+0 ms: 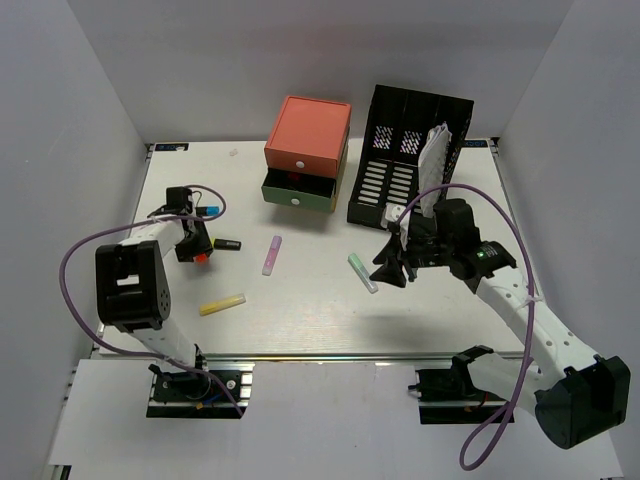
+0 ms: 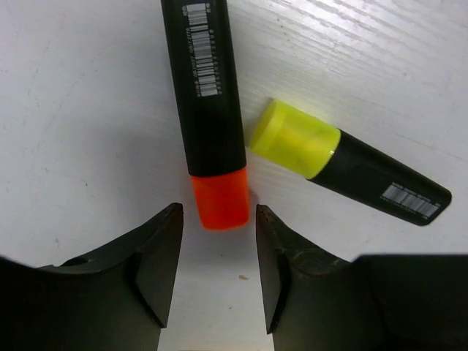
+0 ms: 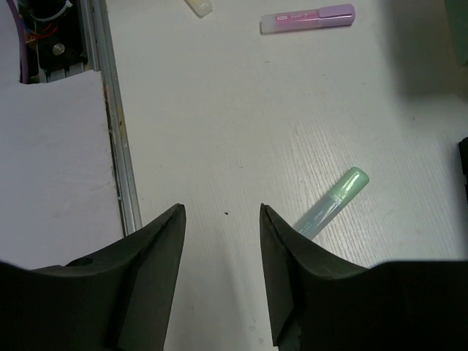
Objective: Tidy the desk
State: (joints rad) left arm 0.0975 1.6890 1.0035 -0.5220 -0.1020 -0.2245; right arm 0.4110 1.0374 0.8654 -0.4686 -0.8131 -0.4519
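The desk [image 1: 300, 335], a wide white rectangular tabletop with a faint wood-grain texture, fills the floor of a booth closed in by plain pale walls [image 1: 60, 120]. A ridged metal rail [image 1: 330, 357] runs along its near edge just ahead of the arm bases. At the back right stands a black slotted plastic file rack [image 1: 400, 150] with a crumpled white patterned sheet [image 1: 437, 150] poking out of it. Just beside it to the left sits a boxy set of drawers [image 1: 308, 150], orange on top, with its green drawer pulled partly out. The right gripper [image 3: 221, 219] hangs over bare desk with its jaws wide, a pastel green highlighter [image 3: 329, 203] lying just beside it. The left gripper [image 2: 218, 219] is low at the left side, its jaws parted about the orange cap of a glossy black-bodied highlighter [image 2: 212, 110], not clamped on it. A second black highlighter with a yellow cap [image 2: 344, 164] lies angled close by. A pastel purple highlighter [image 1: 271, 255] and a pastel yellow one [image 1: 222, 304] lie apart near the middle.
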